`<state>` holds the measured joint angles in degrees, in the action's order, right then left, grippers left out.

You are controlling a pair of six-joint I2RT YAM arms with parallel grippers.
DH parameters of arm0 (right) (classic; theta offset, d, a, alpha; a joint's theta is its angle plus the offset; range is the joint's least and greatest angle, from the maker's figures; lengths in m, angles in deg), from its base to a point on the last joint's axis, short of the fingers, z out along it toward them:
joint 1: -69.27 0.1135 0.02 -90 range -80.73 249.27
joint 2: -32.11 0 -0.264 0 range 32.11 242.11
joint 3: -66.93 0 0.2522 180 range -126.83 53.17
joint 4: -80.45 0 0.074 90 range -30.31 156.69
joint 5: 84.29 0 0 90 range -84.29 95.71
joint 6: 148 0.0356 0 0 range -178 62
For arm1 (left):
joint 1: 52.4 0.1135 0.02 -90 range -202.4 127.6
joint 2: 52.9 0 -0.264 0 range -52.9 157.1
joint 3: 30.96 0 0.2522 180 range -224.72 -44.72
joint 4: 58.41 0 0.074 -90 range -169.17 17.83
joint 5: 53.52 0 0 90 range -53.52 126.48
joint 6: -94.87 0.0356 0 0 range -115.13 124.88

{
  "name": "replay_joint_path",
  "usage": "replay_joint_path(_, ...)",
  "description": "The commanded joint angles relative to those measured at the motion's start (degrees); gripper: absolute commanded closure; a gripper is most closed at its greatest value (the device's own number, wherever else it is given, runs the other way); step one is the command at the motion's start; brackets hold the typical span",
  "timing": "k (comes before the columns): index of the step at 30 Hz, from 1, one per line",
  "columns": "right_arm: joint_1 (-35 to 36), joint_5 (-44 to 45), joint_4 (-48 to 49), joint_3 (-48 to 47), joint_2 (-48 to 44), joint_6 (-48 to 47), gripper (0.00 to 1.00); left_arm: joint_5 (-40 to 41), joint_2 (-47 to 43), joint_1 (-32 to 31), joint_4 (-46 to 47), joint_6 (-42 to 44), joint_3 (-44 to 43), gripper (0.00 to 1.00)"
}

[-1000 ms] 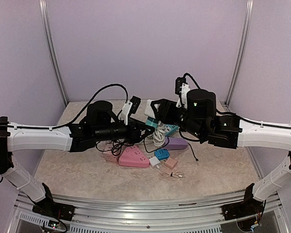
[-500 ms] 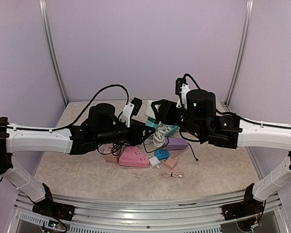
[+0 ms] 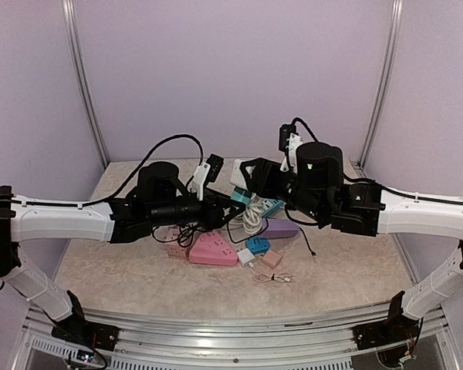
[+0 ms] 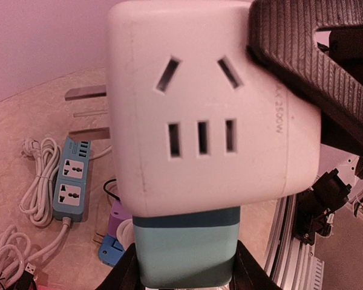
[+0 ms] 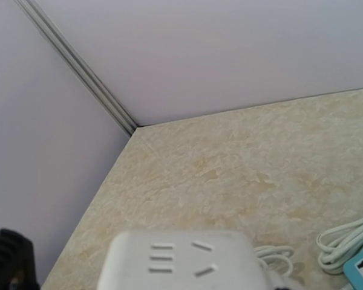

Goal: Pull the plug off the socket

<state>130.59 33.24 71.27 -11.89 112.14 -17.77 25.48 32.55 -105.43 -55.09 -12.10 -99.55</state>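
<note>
Top view: above the desk (image 3: pixel 123 270), the left gripper (image 3: pixel 231 203) clamps a teal plug (image 3: pixel 238 196) and the right gripper (image 3: pixel 247 176) a white socket cube (image 3: pixel 238 171), clear of the back wall (image 3: pixel 231 77). Left wrist: cube flush on plug, prongs (image 4: pixel 88 112) free. Right wrist: bare desk beyond the cube.

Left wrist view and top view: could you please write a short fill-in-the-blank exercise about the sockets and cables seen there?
1. In the left wrist view, the white cube socket has bare metal prongs on its ____ side.
2. Beside the blue power strip lies a coiled cable whose colour is ____.
3. In the top view, the triangular socket is ____.
Missing words: left, white, pink.
</note>
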Motion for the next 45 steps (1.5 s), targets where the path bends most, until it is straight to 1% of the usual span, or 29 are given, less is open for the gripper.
replay_joint_path(1, -2.2, 6.9, 1.5, 0.3, -2.9, -2.2, 1.00, -5.6, -3.0, 2.3, 0.0, -2.2, 1.4, 1.00)
replay_joint_path(4, -2.1, 6.7, 1.6, 0.3, -2.8, -2.2, 1.00, -6.7, -2.3, 2.5, 0.0, -2.7, 1.1, 1.00)
replay_joint_path(7, -2.1, 6.8, 1.6, 0.3, -2.8, -2.2, 1.00, -5.8, -1.7, 2.5, 0.4, -3.0, 1.4, 1.00)
replay_joint_path(10, -2.1, 7.2, 1.4, 0.3, -2.8, -2.2, 1.00, -2.0, -2.1, 1.6, 0.3, -2.0, 1.9, 1.00)
replay_joint_path(14, -2.2, 7.9, 1.0, 0.3, -2.9, -2.1, 1.00, 5.7, -3.5, -1.3, 0.1, 1.6, 2.8, 1.00)
replay_joint_path(17, -2.2, 8.1, 0.9, 0.3, -2.8, -2.0, 1.00, 7.6, -3.8, -2.5, 0.2, 2.7, 2.9, 1.00)
replay_joint_path(22, -2.3, 8.0, 0.8, 0.2, -2.5, -1.9, 1.00, 8.5, -3.4, -2.8, -0.3, 3.1, 2.6, 1.00)
replay_joint_path(26, -2.3, 7.8, 0.7, 0.2, -2.6, -1.9, 1.00, 6.3, -3.4, -2.1, -0.3, 2.3, 2.4, 1.00)
replay_joint_path(32, -2.4, 7.6, 1.0, 0.4, -2.6, -1.6, 1.00, -3.8, -3.7, 1.0, 1.3, -1.3, 3.0, 1.00)
replay_joint_path(35, -2.4, 7.3, 1.1, 0.4, -2.7, -1.7, 1.00, -7.4, -3.8, 2.7, 3.4, -3.4, 4.0, 1.00)
replay_joint_path(42, -2.4, 7.3, 1.1, 0.3, -2.6, -1.7, 1.00, -8.4, -3.8, 3.6, 3.1, -3.3, 3.3, 1.00)
replay_joint_path(45, -2.4, 7.5, 1.2, 0.5, -2.6, -1.6, 1.00, -6.6, -3.2, 3.0, 2.4, -2.7, 3.1, 1.00)
